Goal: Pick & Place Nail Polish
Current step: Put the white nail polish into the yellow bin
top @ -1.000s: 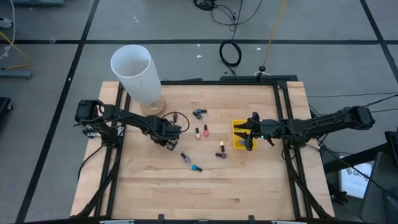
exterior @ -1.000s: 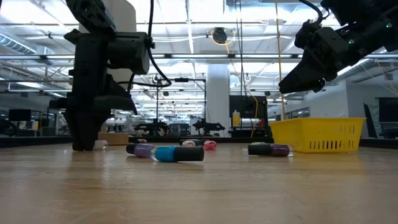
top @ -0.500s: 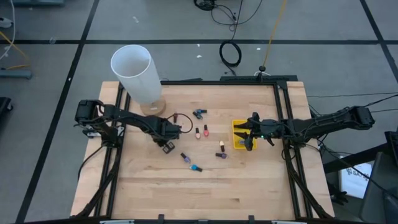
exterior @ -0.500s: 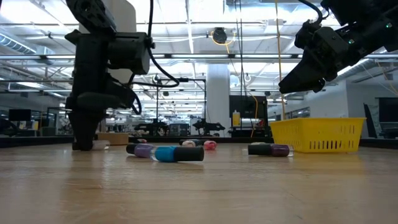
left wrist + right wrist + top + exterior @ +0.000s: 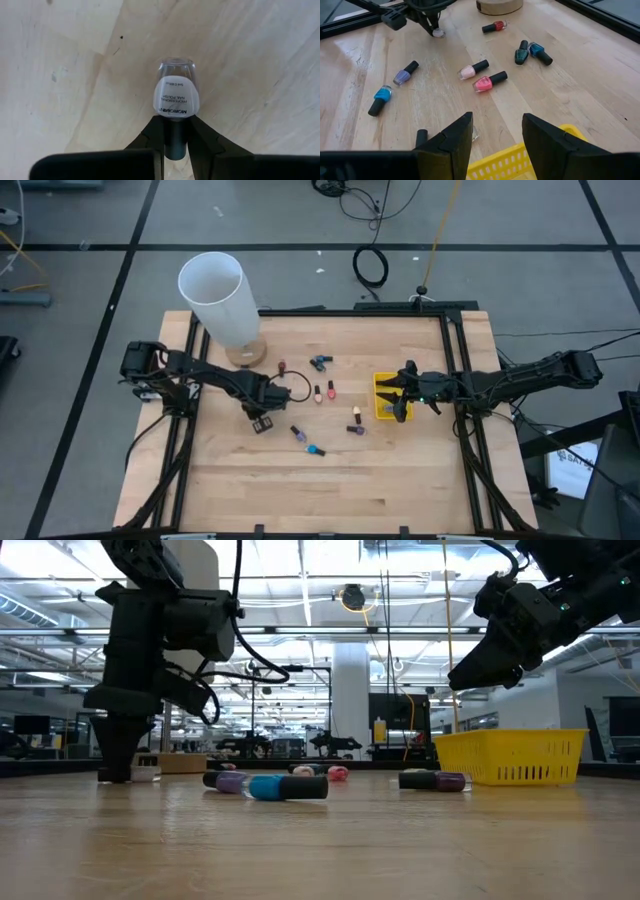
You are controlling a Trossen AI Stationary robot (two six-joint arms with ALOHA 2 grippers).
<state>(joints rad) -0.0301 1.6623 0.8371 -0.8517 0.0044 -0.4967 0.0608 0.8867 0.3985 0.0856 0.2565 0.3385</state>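
The left hand (image 5: 262, 423) is clenched on the dark cap of a clear nail polish bottle (image 5: 176, 90), held just above the wooden counter (image 5: 400, 480) left of its middle. The other nail polish bottles (image 5: 489, 81) lie scattered around the counter's middle, among them a red one (image 5: 282, 366) near the white cylinder (image 5: 216, 298). The right hand (image 5: 401, 392) hovers over the yellow bin (image 5: 515, 756) toward the right edge, its fingers (image 5: 454, 137) apart and grasping nothing.
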